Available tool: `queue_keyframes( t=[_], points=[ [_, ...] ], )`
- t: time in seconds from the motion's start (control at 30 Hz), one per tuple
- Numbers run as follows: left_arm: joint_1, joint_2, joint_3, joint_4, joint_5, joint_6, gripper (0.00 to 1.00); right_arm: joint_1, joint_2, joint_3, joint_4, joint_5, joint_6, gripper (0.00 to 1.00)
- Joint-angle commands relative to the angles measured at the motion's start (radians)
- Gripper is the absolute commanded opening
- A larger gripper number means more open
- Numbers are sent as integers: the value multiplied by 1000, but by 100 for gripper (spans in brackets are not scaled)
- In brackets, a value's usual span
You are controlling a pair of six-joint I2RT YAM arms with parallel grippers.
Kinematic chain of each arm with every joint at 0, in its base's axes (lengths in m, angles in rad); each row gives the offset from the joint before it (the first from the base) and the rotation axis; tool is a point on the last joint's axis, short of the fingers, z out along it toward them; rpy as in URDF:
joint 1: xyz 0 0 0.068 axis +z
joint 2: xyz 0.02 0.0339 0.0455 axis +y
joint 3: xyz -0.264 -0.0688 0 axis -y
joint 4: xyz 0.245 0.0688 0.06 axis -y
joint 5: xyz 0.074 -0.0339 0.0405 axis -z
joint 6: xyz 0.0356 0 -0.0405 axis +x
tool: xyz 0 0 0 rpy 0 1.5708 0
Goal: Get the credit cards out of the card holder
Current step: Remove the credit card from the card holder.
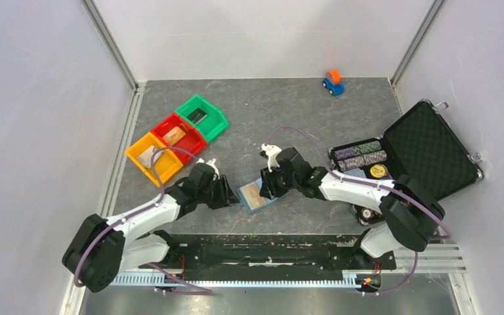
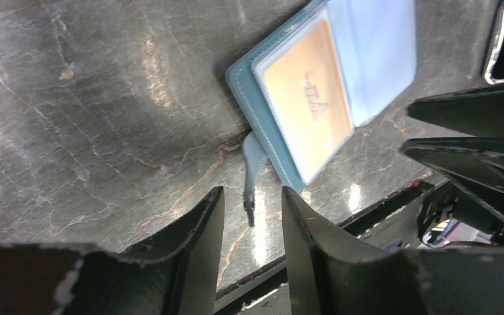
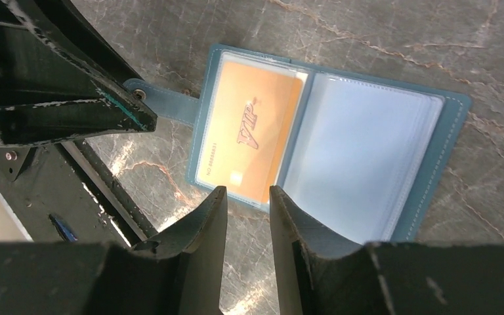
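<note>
The slate-blue card holder (image 1: 254,195) lies open and flat on the table between my two grippers. A gold credit card (image 3: 252,138) marked VIP sits in its left pocket, and pale blue clear sleeves (image 3: 361,157) cover the right half. Its snap strap (image 2: 252,167) sticks out toward my left gripper (image 2: 252,197), which is open, the strap's end lying between the fingertips without touching them. My right gripper (image 3: 248,191) hovers at the holder's near edge by the gold card (image 2: 308,98), open by a narrow gap with nothing in it.
Green (image 1: 203,117), red (image 1: 178,136) and yellow (image 1: 151,157) bins stand at the left; pale cards lie in the red and yellow ones. A black foam-lined case (image 1: 426,154) with poker chips stands open at the right. A toy car (image 1: 333,82) is at the back. The table's front edge (image 1: 256,231) is close.
</note>
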Motion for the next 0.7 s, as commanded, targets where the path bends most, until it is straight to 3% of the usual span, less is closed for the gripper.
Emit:
queue_keyframes(
  t=[0.0, 0.07, 0.13, 0.3, 0.67],
  points=[
    [-3, -59, 29, 76, 10, -56, 45, -11, 40, -5, 93, -63, 17, 32],
    [-3, -72, 32, 79, -1, -58, 46, -11, 57, -3, 97, -72, 21, 33],
    [-3, -77, 31, 70, -16, -58, 48, -7, 59, -4, 96, -45, 33, 43],
    [-3, -89, 26, 23, -77, -51, 52, 65, 57, 39, 19, 135, 15, 57],
    [-3, -2, -21, 122, -29, -55, 60, 137, 81, 81, -25, 259, 27, 61]
  ],
)
